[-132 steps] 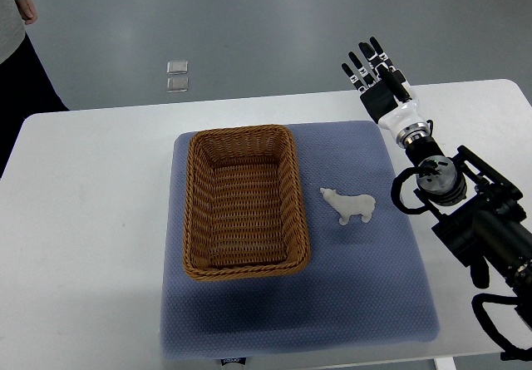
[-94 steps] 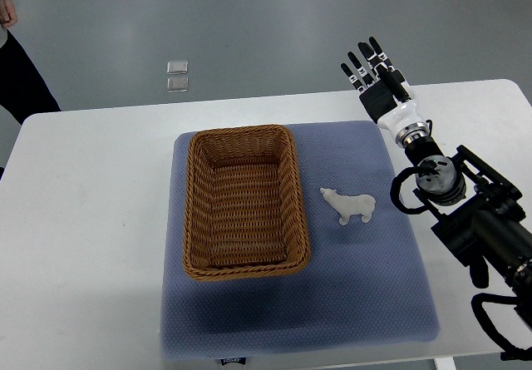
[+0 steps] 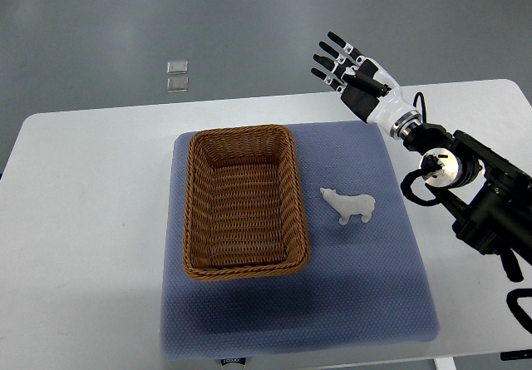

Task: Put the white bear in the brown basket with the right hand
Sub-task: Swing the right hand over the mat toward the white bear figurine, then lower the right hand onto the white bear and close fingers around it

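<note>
Black-fingered and spread wide, my right hand [image 3: 353,75] has swung leftward, holding nothing, past the table's far edge. At its six o'clock the white bear [image 3: 350,205] stands untouched on the blue mat [image 3: 366,278], brown basket [image 3: 243,201] at the bear's nine o'clock; reaching has begun.
</note>
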`<state>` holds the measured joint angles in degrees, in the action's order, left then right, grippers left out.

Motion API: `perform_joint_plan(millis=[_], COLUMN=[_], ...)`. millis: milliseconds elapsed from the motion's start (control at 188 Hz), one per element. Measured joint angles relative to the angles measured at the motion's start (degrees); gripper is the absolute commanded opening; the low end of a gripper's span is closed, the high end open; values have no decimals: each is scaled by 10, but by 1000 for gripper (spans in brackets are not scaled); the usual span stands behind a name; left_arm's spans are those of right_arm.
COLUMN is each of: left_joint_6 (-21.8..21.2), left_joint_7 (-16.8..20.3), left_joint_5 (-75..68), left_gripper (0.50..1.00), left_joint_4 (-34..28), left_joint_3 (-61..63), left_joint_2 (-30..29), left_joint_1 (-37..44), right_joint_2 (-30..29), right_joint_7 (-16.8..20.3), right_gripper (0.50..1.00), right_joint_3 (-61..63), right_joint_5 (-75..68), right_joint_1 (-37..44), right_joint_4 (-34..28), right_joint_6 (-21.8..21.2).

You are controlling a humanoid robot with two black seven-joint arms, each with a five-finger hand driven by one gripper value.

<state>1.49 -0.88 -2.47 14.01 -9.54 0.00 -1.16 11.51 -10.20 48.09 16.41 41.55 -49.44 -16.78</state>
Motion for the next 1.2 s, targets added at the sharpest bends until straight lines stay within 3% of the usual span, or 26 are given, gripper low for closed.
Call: perform_joint_plan(millis=[160, 410, 559, 702, 883, 1202], left_joint_6=[1, 1, 1, 1, 1, 1], left_joint_7=[0, 0, 0, 0, 0, 0], left_joint_5=[0, -1, -1, -1, -1, -1], left_gripper=[1000, 1000, 1000, 1000, 1000, 1000], left_joint_4=[6, 11, 11, 11, 11, 11], left_joint_3=[0, 0, 0, 0, 0, 0], left_joint_2=[0, 0, 0, 0, 0, 0], left_joint_1=[0, 0, -1, -1, -1, -1], right_joint_2=[90, 219, 259, 288, 291, 267], right_joint_7=[50, 120, 163, 176, 174, 169], right_gripper=[924, 924, 926, 924, 917, 911], right_joint_3=[-131, -485, -566, -598, -622, -633], right_joint_5=[99, 140, 129, 89, 97, 162], right_joint_1=[72, 318, 404, 437, 440, 387], right_joint_4=[-57, -95, -166, -253, -281, -284], right_joint_6=[1, -44, -90, -111, -79, 15])
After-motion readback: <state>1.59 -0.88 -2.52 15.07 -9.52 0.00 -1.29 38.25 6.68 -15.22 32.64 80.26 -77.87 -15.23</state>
